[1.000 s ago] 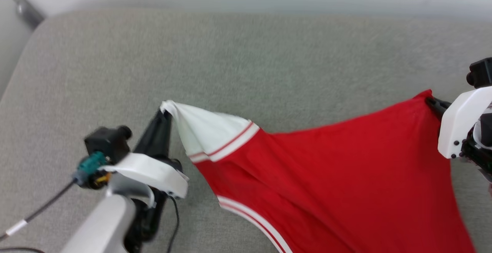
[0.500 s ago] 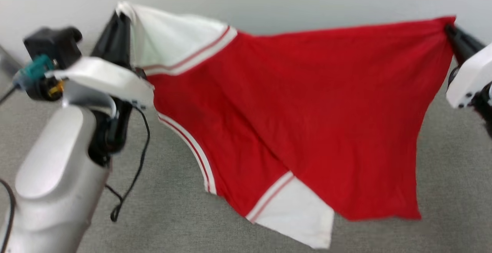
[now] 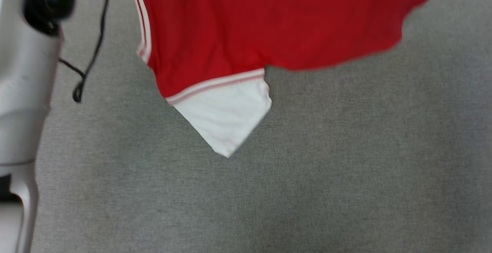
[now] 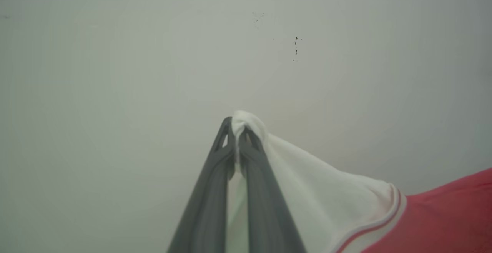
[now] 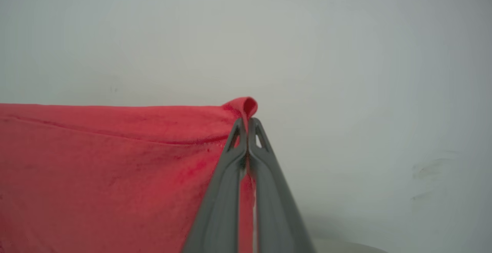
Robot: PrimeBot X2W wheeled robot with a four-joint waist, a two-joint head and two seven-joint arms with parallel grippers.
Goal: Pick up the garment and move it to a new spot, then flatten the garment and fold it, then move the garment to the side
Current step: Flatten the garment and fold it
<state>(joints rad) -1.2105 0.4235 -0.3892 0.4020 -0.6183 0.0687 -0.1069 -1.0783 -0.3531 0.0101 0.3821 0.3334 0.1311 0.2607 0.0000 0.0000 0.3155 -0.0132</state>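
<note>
The garment (image 3: 246, 22), a red T-shirt with white sleeves and striped trim, hangs in the air above the grey surface; one white sleeve (image 3: 226, 118) dangles lowest. In the left wrist view my left gripper (image 4: 237, 128) is shut on the tip of the other white sleeve (image 4: 307, 180), pointing at a pale wall. In the right wrist view my right gripper (image 5: 246, 124) is shut on a red corner of the garment (image 5: 115, 160), which stretches away to the left. The chest print is hidden.
A grey fabric-covered surface (image 3: 307, 176) spreads under the hanging cloth. My pale left forearm (image 3: 23, 91) stands along the left edge of the head view, with a black cable (image 3: 90, 53) looping beside it. A plain pale wall (image 4: 153, 53) is behind both grippers.
Both grippers have lifted the garment high, stretched between them, and have risen out of the top of the head view. The garment's lower sleeve now hangs free above the surface.
</note>
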